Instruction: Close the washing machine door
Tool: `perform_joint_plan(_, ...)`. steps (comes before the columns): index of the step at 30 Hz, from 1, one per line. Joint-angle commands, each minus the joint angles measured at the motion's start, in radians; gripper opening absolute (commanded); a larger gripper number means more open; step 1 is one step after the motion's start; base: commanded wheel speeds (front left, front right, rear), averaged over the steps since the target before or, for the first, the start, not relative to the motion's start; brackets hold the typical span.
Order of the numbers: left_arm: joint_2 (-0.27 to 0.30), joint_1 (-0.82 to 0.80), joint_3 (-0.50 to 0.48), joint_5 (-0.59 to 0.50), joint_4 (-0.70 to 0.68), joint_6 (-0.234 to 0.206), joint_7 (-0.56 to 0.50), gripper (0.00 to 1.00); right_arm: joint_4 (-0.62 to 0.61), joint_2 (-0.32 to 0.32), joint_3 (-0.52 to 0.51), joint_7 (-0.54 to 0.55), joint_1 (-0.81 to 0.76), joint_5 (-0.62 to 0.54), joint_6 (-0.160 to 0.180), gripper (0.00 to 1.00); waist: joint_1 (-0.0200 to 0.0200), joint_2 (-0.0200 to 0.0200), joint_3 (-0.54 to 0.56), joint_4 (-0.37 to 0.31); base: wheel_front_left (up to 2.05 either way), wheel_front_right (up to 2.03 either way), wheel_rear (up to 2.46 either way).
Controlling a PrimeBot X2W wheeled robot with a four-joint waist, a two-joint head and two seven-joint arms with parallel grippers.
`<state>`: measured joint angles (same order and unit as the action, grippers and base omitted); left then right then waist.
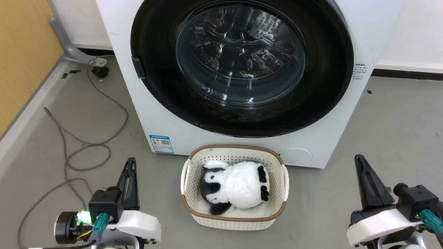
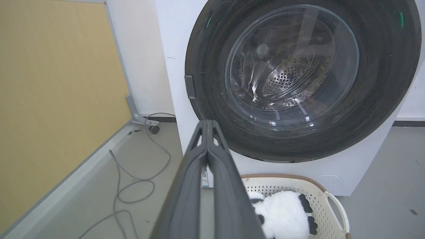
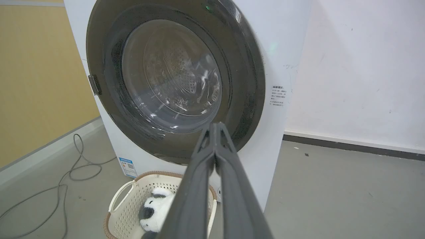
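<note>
Washing machine door lies flush on washing machine, apparently shut. Left pincer and right pincer, both pressed together, flank basket; likely nothing left to push.

White is covering the washing machine. The washing machine door is gleaming glossy black around clear glass, with dotted steel glinting behind it. The label is showing blue and white. The basket is showing cream with a brown rim and a fine perforated pattern, and the plush panda is showing white with black patches. The floor is reading grey and the wall panel ochre yellow. The left claw and right claw are showing dark fingers over white housings.
</note>
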<state>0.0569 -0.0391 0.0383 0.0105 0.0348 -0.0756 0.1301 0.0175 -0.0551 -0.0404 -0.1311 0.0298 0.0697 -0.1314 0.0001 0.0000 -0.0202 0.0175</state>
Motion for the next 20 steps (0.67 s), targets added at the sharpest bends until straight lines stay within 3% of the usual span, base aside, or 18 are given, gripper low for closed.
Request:
perform_joint_plan(1, 0.0, 0.018, -0.004, -0.005, -0.004, 0.007, -0.006, 0.0, -0.007, 0.003, 0.003, 0.006, -0.015, -0.009, 0.0, 0.0, -0.0001, 0.0, 0.0, 0.0, 0.0, 0.0, 0.0)
perform_joint_plan(20, -0.002, 0.025, -0.016, -0.007, -0.015, 0.031, -0.049, 0.0, -0.01, 0.003, 0.016, 0.049, -0.02, -0.03, 0.0, 0.0, -0.0001, 0.0, 0.007, -0.006, 0.0, 0.0, 0.0)
